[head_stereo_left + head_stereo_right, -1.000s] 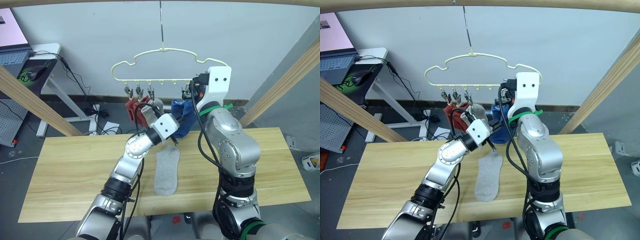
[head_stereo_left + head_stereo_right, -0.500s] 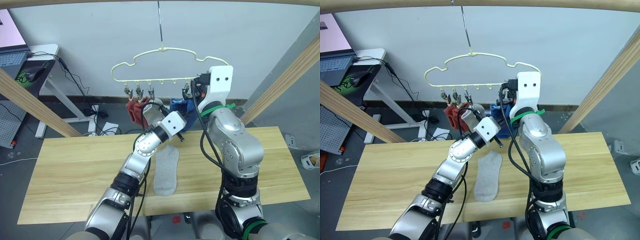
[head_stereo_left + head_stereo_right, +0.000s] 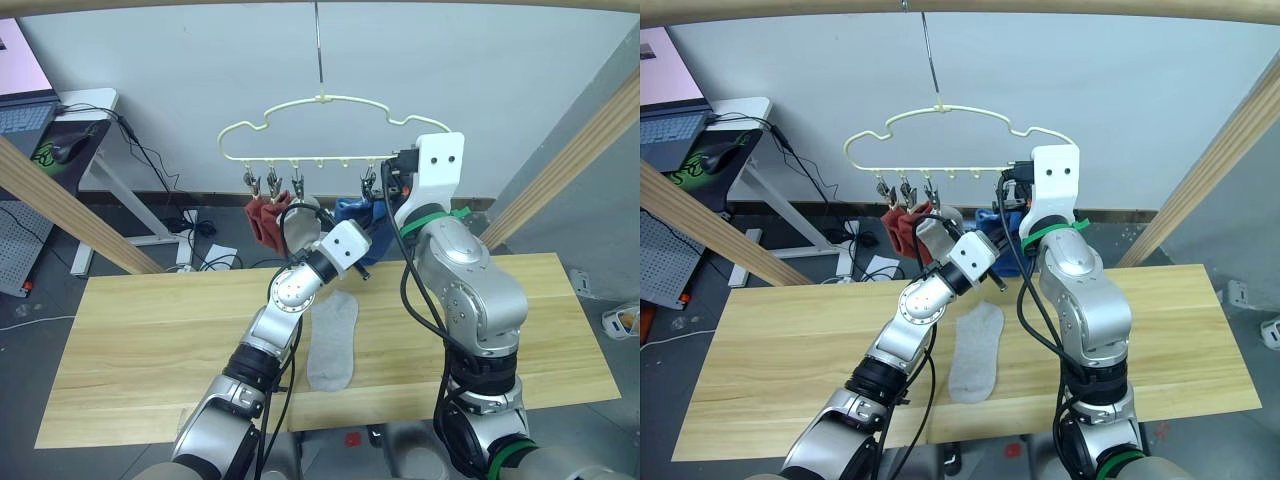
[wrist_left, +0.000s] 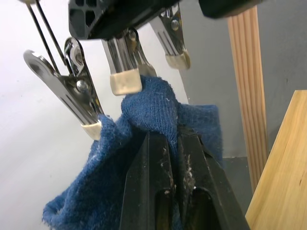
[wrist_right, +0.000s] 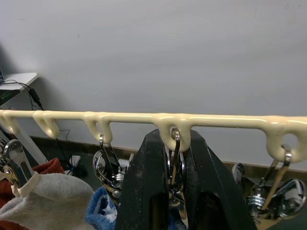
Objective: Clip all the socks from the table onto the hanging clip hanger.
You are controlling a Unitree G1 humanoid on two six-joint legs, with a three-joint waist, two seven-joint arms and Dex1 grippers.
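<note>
The pale yellow clip hanger (image 3: 330,99) hangs above the table's far edge. Rust red socks (image 3: 262,222) and a light grey sock (image 3: 298,228) hang from its left clips. My left gripper (image 4: 173,136) is shut on a blue sock (image 4: 98,191) and holds its top edge up against the cream tips of a metal clip (image 4: 123,79). A neighbouring clip (image 4: 72,91) pinches the blue fabric. My right gripper (image 5: 173,139) is shut on that middle clip, just under the hanger bar (image 5: 225,120). Another light grey sock (image 3: 333,340) lies flat on the table (image 3: 150,330).
Slanting wooden beams stand at the left (image 3: 60,200) and right (image 3: 570,160), and a round pole (image 3: 300,4) carries the hanger's hook. A desk with a laptop (image 3: 35,105) stands at the far left, with cables on the floor behind the table.
My left arm has shifted slightly sideways, still holding the blue sock at the clips. The hanger has swung slightly left. The right gripper stays on its clip.
</note>
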